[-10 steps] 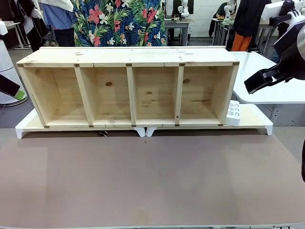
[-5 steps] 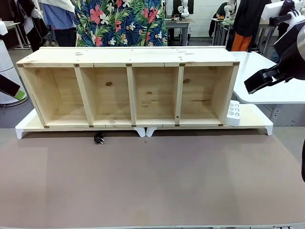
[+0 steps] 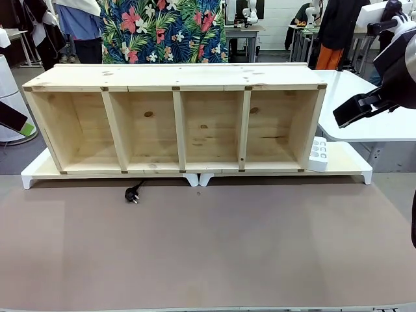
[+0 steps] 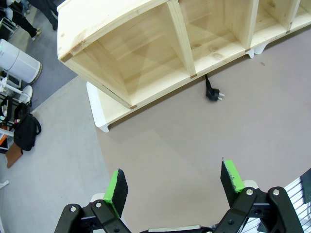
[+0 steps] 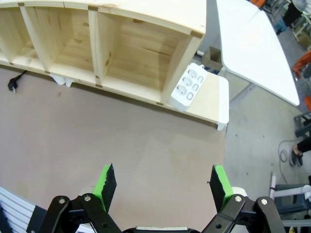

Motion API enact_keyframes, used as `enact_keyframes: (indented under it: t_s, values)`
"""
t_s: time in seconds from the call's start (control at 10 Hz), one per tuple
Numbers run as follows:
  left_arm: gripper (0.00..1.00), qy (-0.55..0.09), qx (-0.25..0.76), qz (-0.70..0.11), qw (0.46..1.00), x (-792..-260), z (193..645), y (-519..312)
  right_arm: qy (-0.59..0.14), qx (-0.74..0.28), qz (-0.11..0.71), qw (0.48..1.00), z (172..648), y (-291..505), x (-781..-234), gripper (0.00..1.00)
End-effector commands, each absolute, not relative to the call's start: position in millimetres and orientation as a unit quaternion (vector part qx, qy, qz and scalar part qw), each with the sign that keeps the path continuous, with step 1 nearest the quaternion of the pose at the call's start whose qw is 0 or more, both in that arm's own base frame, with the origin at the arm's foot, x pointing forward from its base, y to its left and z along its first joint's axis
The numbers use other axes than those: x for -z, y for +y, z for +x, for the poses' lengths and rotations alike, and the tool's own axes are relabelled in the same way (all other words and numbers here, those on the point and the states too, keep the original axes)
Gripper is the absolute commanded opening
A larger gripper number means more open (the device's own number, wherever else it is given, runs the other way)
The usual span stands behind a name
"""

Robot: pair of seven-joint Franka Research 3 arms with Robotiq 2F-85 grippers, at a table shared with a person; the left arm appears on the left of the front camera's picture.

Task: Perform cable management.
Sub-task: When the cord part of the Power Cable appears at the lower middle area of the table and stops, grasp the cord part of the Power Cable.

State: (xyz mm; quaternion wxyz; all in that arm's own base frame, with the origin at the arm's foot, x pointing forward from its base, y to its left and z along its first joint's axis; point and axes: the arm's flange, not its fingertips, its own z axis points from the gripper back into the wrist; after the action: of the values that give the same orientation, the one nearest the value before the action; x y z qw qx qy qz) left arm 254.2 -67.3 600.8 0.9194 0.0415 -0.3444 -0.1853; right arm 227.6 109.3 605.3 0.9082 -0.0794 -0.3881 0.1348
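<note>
Left gripper [image 4: 174, 183]: hovering wide open, holding nothing
Right gripper [image 5: 162, 185]: also gaping, empty
Cable [image 4: 212, 92]: its plug is lying well ahead of the left gripper, slightly right, at the shelf's [image 4: 146, 46] foot
Power strip [image 5: 188, 87]: leaning ahead of the right gripper
Advice: probably best descending squarely over the plug body, avoiding the pins

black cable [image 3: 134, 192], plug apparently flat on table [image 3: 227, 253]
</note>
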Motion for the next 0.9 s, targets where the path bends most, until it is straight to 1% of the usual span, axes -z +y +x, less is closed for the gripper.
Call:
enact_keyframes:
  t_s: [0.0, 0.8]
  values:
    - [1.0, -0.347, 0.191, 0.043, 0.917, -602.0, 253.9, -67.1, -0.388, -0.133, -0.08, 0.909, 228.3, 108.5, -605.1, 1.0]
    - [1.0, -0.347, 0.191, 0.043, 0.917, -602.0, 253.9, -67.1, -0.388, -0.133, -0.08, 0.909, 228.3, 108.5, -605.1, 1.0]
